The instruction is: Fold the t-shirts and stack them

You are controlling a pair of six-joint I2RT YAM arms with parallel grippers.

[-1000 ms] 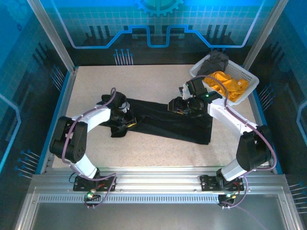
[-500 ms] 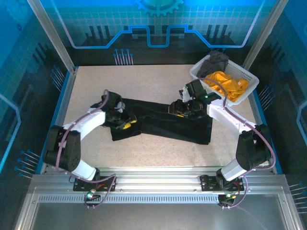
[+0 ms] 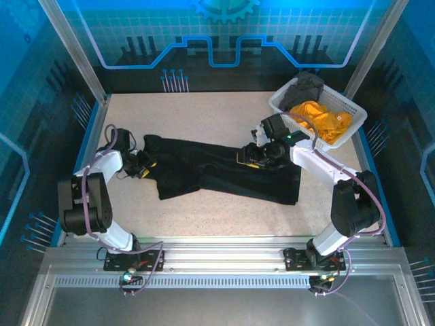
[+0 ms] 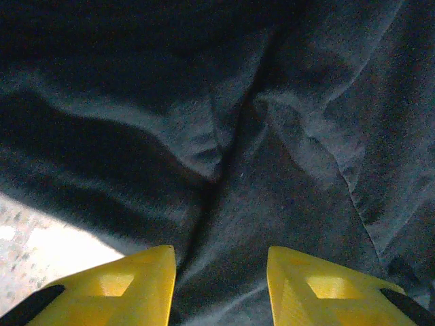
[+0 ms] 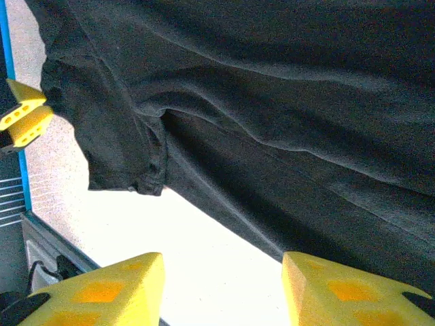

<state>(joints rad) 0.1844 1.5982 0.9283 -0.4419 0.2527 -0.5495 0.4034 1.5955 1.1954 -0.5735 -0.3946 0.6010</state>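
Left claw (image 4: 219,252) open, empty; black t-shirt (image 4: 272,136) beneath and ahead.

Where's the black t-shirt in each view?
Top external: black t-shirt spread left to right across mid-frame.
Left wrist: covers nearly the whole frame, except the lower left corner.
Right wrist: upper and right part, with a sleeve hanging down at left.
Shared landmark: the pale speckled table along the shirt's edge.

- Speckled beige table (image 3: 217,114) — blue rails along its sides.
- Black t-shirt (image 3: 219,178) lying rumpled across its middle.
- White lattice basket (image 3: 355,128) in the far right corner.
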